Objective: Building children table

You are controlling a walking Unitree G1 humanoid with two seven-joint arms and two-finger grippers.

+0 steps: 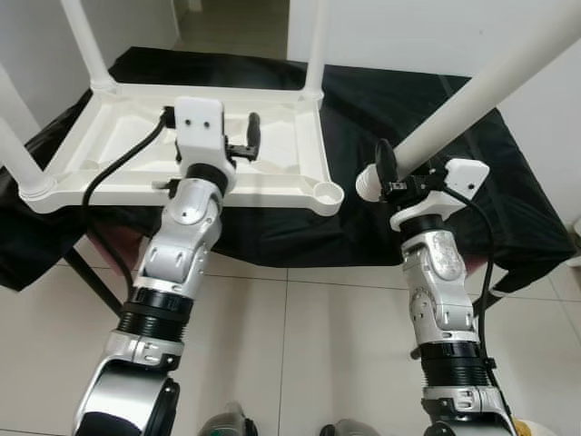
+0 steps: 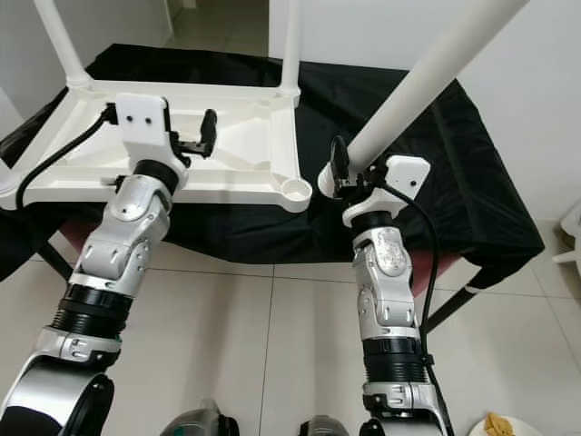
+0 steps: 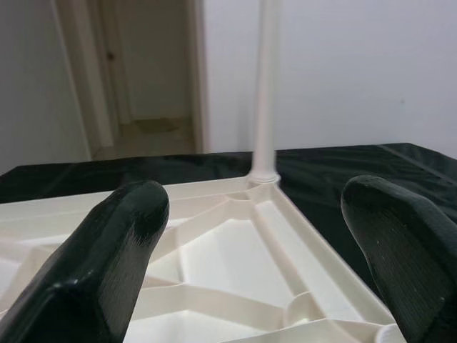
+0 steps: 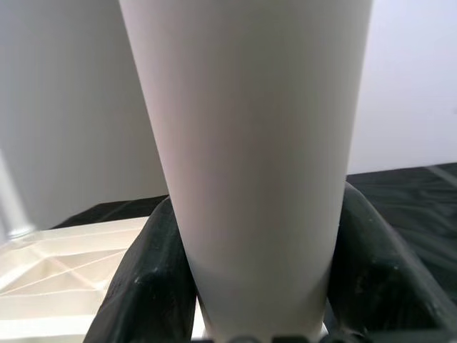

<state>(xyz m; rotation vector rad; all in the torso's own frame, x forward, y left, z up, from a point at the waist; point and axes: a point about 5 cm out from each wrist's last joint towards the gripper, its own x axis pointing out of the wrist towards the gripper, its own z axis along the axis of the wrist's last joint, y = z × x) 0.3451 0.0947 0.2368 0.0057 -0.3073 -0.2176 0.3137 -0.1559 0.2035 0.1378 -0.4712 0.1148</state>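
A white plastic children's tabletop [image 1: 272,173] lies upside down on a black cloth-covered table [image 1: 490,182], its ribbed underside facing up. Three white round legs [image 1: 315,45] stand upright in its corner sockets, and the near right corner socket [image 1: 329,193] holds nothing. The right gripper [image 1: 390,177] is clamped on a fourth white plastic tube leg [image 1: 481,86], just beside that socket; its long axis slants up and away to the right, ringed end lowest. The left gripper [image 1: 245,145] hovers over the tabletop, fingers [image 3: 107,264] spread apart.
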